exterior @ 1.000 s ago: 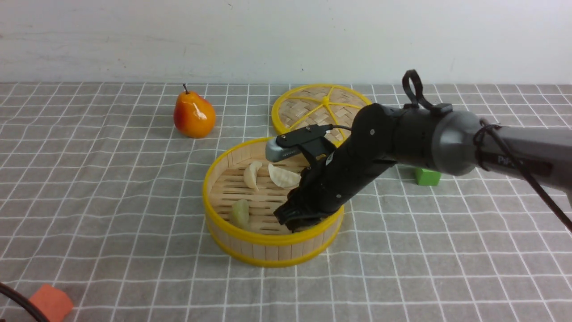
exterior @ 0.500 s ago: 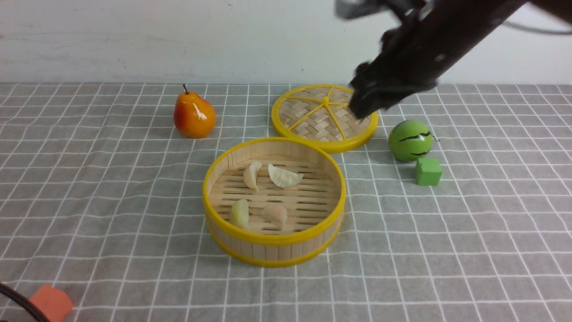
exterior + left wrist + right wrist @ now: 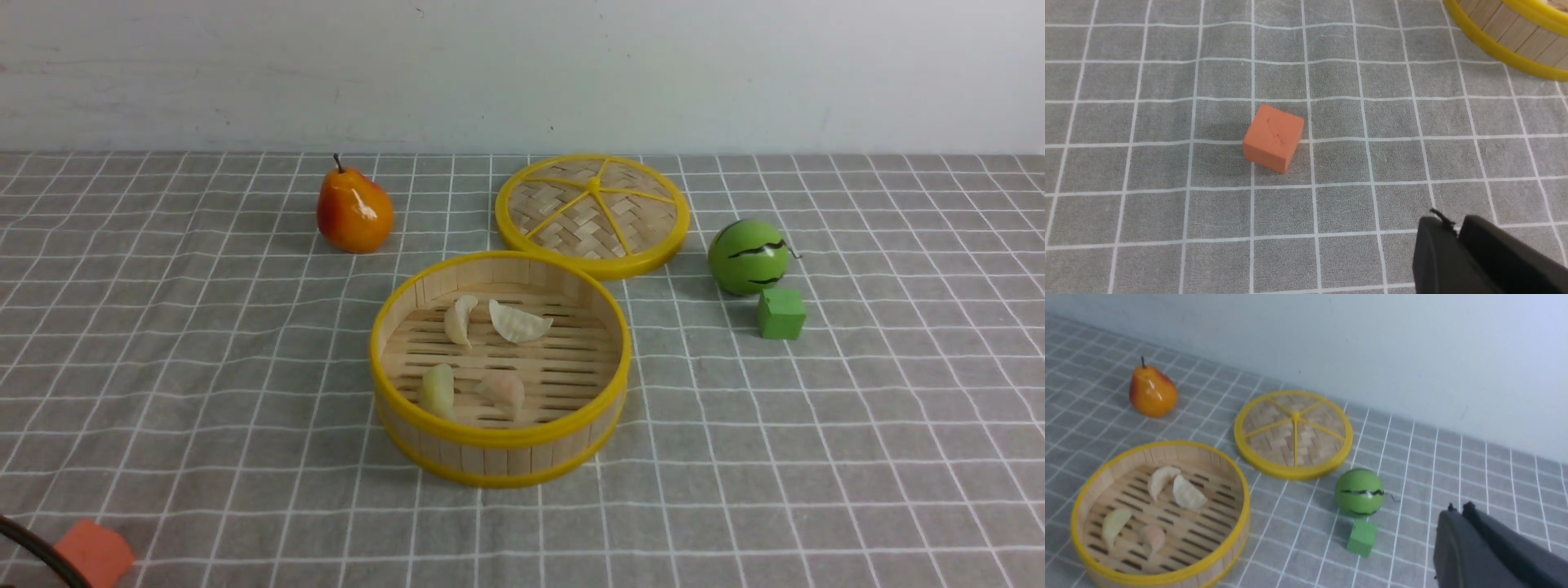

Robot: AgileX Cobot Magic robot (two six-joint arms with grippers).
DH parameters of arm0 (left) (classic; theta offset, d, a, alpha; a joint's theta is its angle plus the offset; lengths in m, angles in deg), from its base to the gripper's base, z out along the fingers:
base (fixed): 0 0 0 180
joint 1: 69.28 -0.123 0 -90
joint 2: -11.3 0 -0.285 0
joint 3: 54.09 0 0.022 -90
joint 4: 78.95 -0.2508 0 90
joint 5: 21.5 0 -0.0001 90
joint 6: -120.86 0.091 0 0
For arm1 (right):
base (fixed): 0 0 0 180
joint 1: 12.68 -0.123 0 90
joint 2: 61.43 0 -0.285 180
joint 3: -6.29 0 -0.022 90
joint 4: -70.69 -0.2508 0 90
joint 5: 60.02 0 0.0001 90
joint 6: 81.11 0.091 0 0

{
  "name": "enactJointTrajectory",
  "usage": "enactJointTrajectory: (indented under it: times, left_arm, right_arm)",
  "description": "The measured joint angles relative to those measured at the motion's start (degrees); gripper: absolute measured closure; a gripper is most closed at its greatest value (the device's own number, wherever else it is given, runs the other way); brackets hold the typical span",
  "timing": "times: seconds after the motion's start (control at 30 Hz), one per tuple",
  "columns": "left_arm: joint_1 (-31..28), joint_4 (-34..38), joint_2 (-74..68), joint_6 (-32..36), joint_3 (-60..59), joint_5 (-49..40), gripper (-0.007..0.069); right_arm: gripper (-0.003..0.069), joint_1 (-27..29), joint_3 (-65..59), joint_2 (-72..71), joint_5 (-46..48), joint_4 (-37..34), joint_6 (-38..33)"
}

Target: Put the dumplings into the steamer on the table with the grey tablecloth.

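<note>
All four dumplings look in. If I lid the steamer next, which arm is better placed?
Right, probably: the lid lies right of centre, in the right claw's view; the left claw is over by the orange cube.

in the front view the orange cube [image 3: 94,554] at the near left corner of the bench [image 3: 204,367] runs off the picture's edge behind a dark cable [image 3: 33,549], and the near rim of the steamer [image 3: 498,437] hides the foot of the pale green dumpling [image 3: 437,390]. the left gripper [image 3: 1453,222] and the right gripper [image 3: 1457,508] show only their tips in the wrist views, the rest cut off.
</note>
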Motion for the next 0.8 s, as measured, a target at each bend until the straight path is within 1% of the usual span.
enactJointTrajectory:
  times: [0.03,0.07,0.1,0.13,0.17,0.23,0.33,0.4,0.5,0.8]
  left_arm:
    - [0.0,0.0,0.0,0.0,0.0,0.0,0.0554]
    - [0.0,0.0,0.0,0.0,0.0,0.0,0.0554]
    - [0.0,0.0,0.0,0.0,0.0,0.0,0.0554]
    - [0.0,0.0,0.0,0.0,0.0,0.0,0.0554]
    - [0.0,0.0,0.0,0.0,0.0,0.0,0.0554]
    - [0.0,0.0,0.0,0.0,0.0,0.0,0.0553]
    - [0.0,0.0,0.0,0.0,0.0,0.0,0.0551]
    - [0.0,0.0,0.0,0.0,0.0,0.0,0.055]
    - [0.0,0.0,0.0,0.0,0.0,-0.1,0.0548]
    - [0.0,0.1,0.0,0.0,-0.1,0.0,0.0542]
  right_arm:
    - [0.0679,0.0,0.0,-0.7,-1.1,0.0,-0.2]
    - [0.0679,0.0,-10.8,-5.9,-8.9,0.3,-1.9]
    - [0.0679,0.0,-18.7,-11.0,-16.4,0.7,-3.7]
    - [0.0679,0.0,-23.8,-13.0,-19.4,1.2,-5.1]
    - [0.0679,0.0,-30.0,-17.1,-25.5,1.8,-7.2]
    - [0.0679,0.0,-41.3,-23.1,-34.0,2.5,-9.9]
    - [0.0678,0.0,-54.0,-32.8,-46.6,3.0,-11.8]
    - [0.0677,0.0,-58.3,-40.4,-47.4,3.1,-11.8]
    - [0.0677,0.0,-57.9,-45.2,-43.7,3.1,-11.8]
    - [0.0673,0.2,-58.4,-45.8,-38.3,3.1,-11.9]
